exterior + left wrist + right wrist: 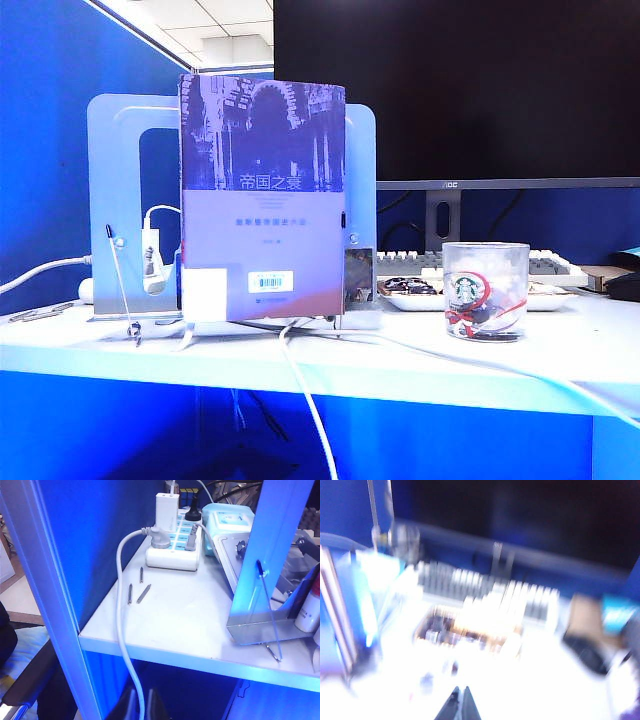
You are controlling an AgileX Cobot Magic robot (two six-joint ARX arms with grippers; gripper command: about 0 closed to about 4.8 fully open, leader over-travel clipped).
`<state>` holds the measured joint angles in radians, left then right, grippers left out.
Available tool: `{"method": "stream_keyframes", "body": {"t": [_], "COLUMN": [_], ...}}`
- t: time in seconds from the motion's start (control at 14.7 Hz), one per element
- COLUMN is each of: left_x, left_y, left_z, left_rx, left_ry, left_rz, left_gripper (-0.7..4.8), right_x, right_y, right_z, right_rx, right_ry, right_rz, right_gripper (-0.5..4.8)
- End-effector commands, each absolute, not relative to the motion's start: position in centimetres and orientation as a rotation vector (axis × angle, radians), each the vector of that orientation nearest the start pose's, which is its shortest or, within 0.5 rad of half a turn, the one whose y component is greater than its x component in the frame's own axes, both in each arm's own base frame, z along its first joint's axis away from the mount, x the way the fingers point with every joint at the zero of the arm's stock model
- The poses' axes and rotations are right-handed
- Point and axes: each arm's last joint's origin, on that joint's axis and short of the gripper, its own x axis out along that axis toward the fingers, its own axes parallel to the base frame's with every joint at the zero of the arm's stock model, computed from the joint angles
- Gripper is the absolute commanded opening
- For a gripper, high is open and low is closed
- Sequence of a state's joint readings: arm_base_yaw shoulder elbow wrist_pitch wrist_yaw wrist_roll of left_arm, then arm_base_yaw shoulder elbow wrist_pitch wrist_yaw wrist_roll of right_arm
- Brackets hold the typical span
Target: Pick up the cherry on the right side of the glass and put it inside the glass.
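Exterior view, left to right: a book [262, 200] stands upright against a pale stand [118, 200], and a white cable [300, 385] trails over the table [330, 365] edge. Right of the book sits the glass [485, 290], a short clear tumbler with a round green logo and red ribbon curls. A small dark round shape [484, 313] low inside it appears to be the cherry; the stem cannot be made out. A keyboard [545, 263] lies behind the glass.

Left gripper [138, 705]: above the table top, jaws together, holding nothing, a white cable in front of it.

Right gripper [459, 705]: blurred view, jaws closed, empty, above the white table
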<state>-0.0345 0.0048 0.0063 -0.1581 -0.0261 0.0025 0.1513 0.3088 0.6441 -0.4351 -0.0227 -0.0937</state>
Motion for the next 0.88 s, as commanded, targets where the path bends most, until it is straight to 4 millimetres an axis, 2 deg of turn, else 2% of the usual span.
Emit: {"method": "stream_keyframes", "body": {"t": [0.07,0.34,0.61,0.88], "left_x": [9.6,9.6,9.6,9.6], "left_y": [-0.3,-0.3,-0.3,-0.3], "left_z": [14.9,14.9,14.9,14.9], "left_rx": [0.004,0.004,0.004,0.004], "left_ry": [0.167,0.167,0.167,0.167], "left_rz": [-0.013,-0.013,-0.013,-0.013], "left_gripper": [0.53,0.53,0.53,0.53], "right_x": [7.5,7.8,8.8,8.8], "right_y": [1.2,1.1,0.7,0.5], "right_z": [28.2,24.8,21.7,18.6], "right_rx": [-0.051,0.031,0.034,0.035], "right_ry": [-0.013,-0.01,0.072,0.083], "right_rz": [0.175,0.159,0.111,0.097], "right_gripper": [0.04,0.03,0.04,-0.01]}}
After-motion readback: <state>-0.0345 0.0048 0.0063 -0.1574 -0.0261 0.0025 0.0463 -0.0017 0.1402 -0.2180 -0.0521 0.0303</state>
